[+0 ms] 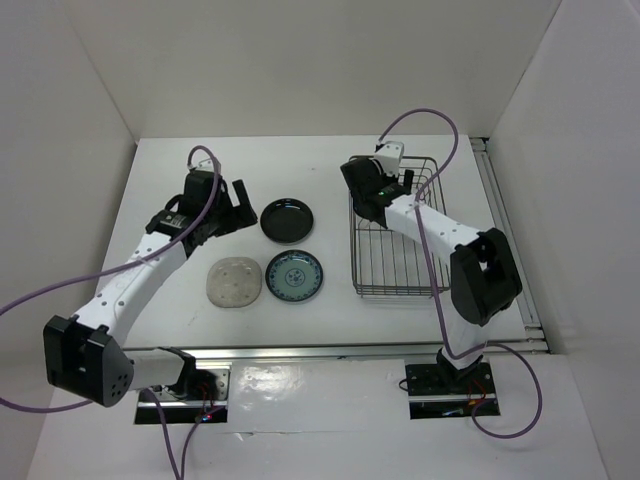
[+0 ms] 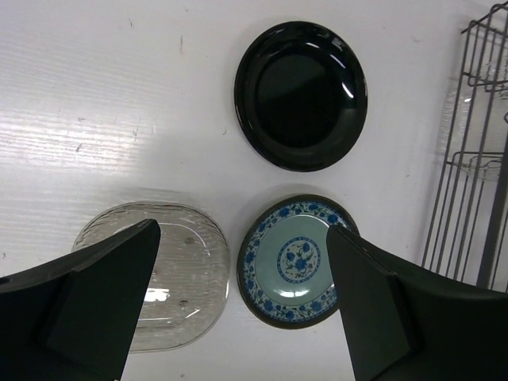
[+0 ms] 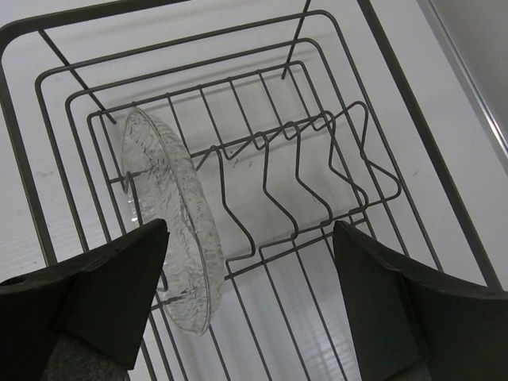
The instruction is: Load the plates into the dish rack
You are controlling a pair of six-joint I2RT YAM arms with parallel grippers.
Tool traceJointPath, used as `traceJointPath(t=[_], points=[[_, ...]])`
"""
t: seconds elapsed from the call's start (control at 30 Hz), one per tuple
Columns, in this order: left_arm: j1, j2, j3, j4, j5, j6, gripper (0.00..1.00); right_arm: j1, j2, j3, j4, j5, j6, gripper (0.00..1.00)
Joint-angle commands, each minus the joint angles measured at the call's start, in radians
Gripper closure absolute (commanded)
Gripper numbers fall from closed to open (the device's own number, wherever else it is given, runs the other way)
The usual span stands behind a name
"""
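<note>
clear plate (image 3: pixel 171 238): on edge between dish rack (image 1: pixel 385 260) tines, just under right gripper (image 3: pixel 250 230)
handling: stiff, slick, likely breakable; pinch at rim
right gripper: spread, empty
left gripper (image 2: pixel 244 230): spread, over beige plate (image 2: pixel 186 270) and blue plate (image 2: pixel 295 260); black plate (image 2: pixel 300 94) ahead

**Operator:** Which surface is fitted?

**Technician:** 1 white tabletop (image 1: pixel 180 195), matt. The left wrist view shows a fine ribbed texture and a few small dark marks (image 2: pixel 79 148).

**Operator:** What encloses it?

**Technician:** 3 plain white panels: back wall (image 1: pixel 320 70), left wall (image 1: pixel 55 170), right wall (image 1: pixel 585 170). Each stands upright at a tabletop edge.

**Operator:** Edge fittings?

**Technician:** 2 metal rails. The silver rail (image 1: pixel 330 351) runs along the near edge. The side rail (image 1: pixel 498 200) runs along the right edge, just beside the right wall.
</note>
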Motion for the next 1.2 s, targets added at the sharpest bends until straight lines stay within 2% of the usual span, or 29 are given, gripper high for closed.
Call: traceJointPath(t=[0.0,0.2,0.3,0.4,0.43,0.57,0.73,0.87,1.17], points=[[0.016,0.045,0.047,0.010,0.014,-0.016,0.00,0.008,-0.022,0.062,-0.027,0.052,0.029,0.08],[0.048,0.225,0.099,0.074,0.072,-0.026,0.01,0.030,-0.136,0.060,-0.065,0.031,0.049,0.03],[0.048,0.333,0.150,0.122,0.104,0.000,0.02,0.030,-0.202,0.010,-0.002,-0.064,0.002,0.02],[0.059,0.422,0.190,0.169,0.142,0.009,0.04,0.030,-0.271,-0.077,0.096,-0.217,-0.047,0.01],[0.069,0.478,0.199,0.179,0.173,0.020,0.07,0.030,-0.291,-0.104,0.123,-0.293,-0.060,0.01],[0.070,0.551,0.221,0.215,0.193,0.011,0.08,0.039,-0.386,-0.205,0.223,-0.418,-0.081,0.01],[0.100,0.605,0.201,0.261,0.213,0.000,0.13,0.039,-0.464,-0.214,0.223,-0.451,-0.092,0.01],[0.111,0.654,0.201,0.312,0.299,0.000,0.16,0.048,-0.512,-0.233,0.214,-0.481,-0.101,0.01],[0.129,0.721,0.164,0.401,0.374,-0.020,0.23,0.048,-0.553,-0.260,0.234,-0.527,-0.132,0.01]])
